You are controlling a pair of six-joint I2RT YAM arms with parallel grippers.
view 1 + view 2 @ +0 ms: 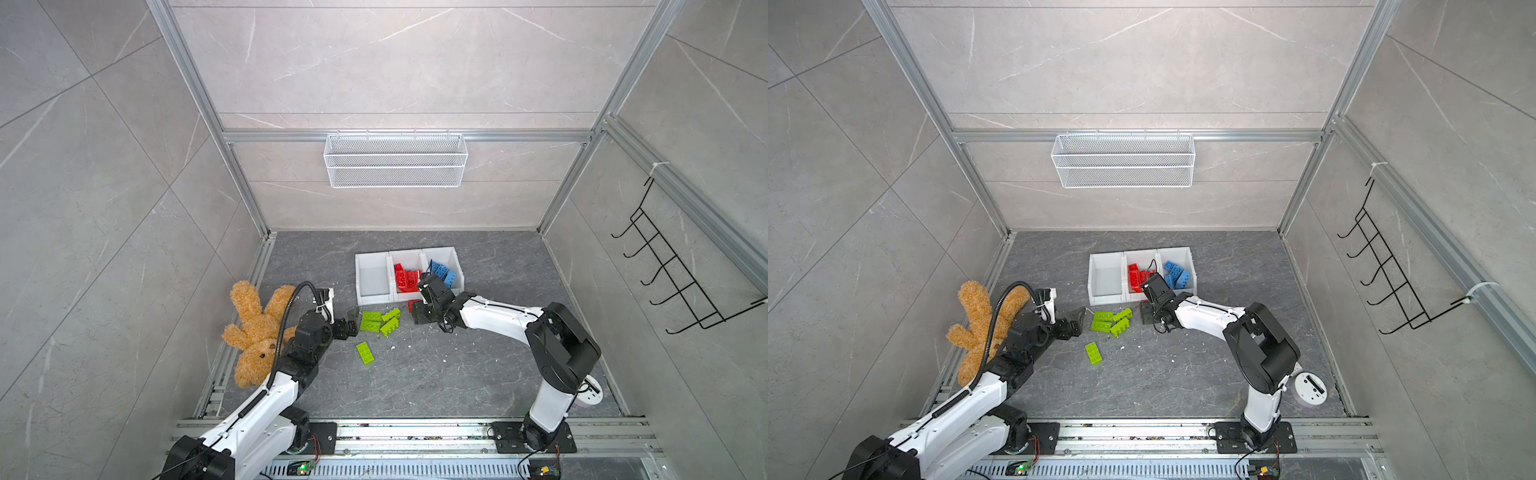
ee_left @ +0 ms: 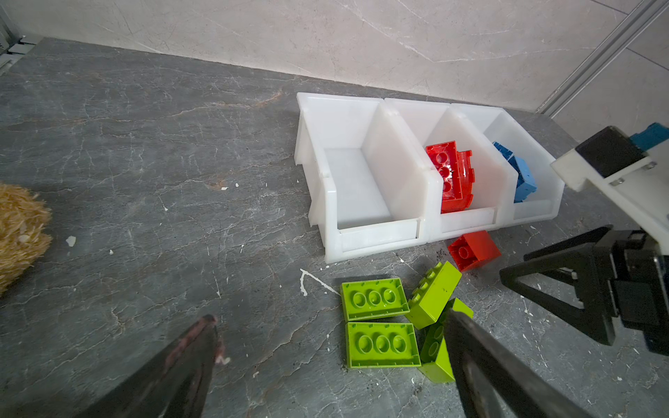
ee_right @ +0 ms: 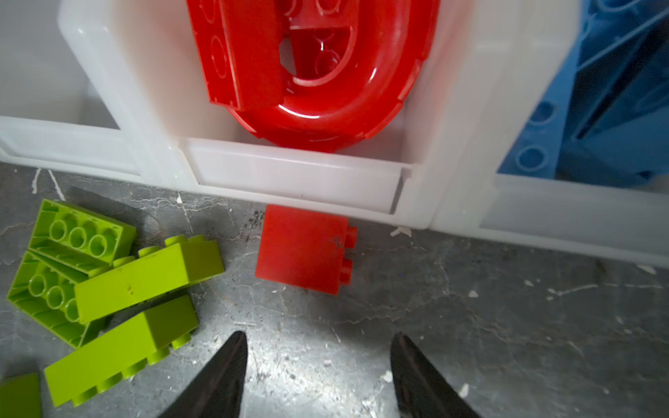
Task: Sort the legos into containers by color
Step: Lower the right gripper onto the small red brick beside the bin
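Before the middle bin [image 3: 297, 181]'s lip: a red brick [image 3: 302, 248], bare tabletop [image 3: 325, 311], then our spread right gripper [image 3: 318, 338]; left gripper [image 2: 330, 316] likewise spread.

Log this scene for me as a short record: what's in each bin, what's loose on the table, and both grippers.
left bin: empty
middle bin: red bricks
right bin: blue bricks
on table: five green bricks, one stray red brick in front of middle bin
left gripper: jaws open, empty, beside green bricks
right gripper: jaws open, empty, near stray red brick
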